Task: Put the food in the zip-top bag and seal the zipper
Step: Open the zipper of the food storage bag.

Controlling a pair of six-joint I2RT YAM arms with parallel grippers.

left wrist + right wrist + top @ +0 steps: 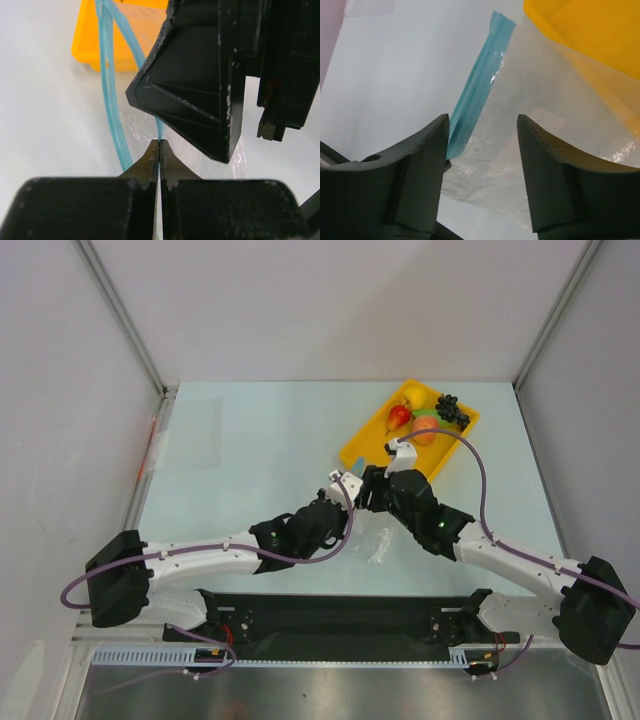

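Desk (250, 440) noted: food (425, 430) sits in the yellow tray (355, 453), zip-top bag (510, 150) just beside it; your left jaws pinch the zipper (480, 85), so close your spread right jaws on the opposite lip.

There is one yellow tray (362, 454), and in it one red fruit (399, 417), one peach-orange fruit (425, 431), one yellow fruit (411, 399), one green fruit (426, 413) and one black grape bunch (452, 410), five in all. One clear zip-top bag (520, 145) has one teal zipper (477, 95). There are two arms: the left arm (200, 558) and the right arm (520, 558).
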